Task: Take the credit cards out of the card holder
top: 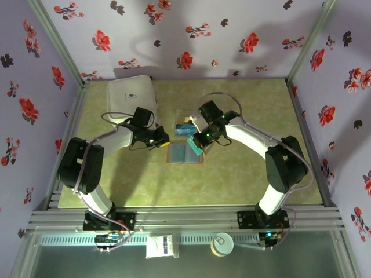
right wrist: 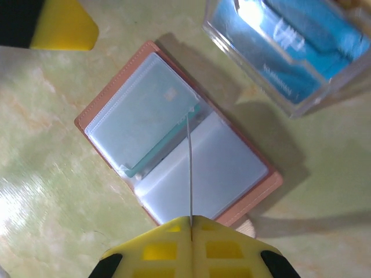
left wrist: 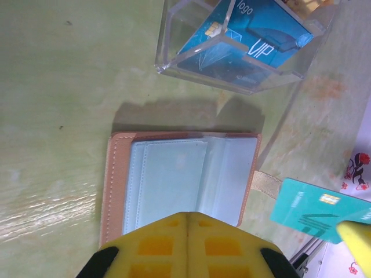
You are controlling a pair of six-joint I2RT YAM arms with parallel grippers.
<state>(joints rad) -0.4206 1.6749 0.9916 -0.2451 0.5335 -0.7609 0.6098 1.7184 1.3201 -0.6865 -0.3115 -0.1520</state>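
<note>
Open card holder (right wrist: 226, 168) lies flat mid-frame; right gripper (right wrist: 190, 225) clamped on teal credit card (left wrist: 310, 209); left gripper (left wrist: 187, 220) pressed together, empty.

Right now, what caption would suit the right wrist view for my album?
Right gripper holds a card edge-on over the open holder, another card inside.

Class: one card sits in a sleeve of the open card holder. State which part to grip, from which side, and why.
Grip the card by the teal long edge peeking out at the fold of the card holder; clear plastic covers the rest. Come from above at the fold, then probably draw it across the other panel, where the sleeve opens.
</note>
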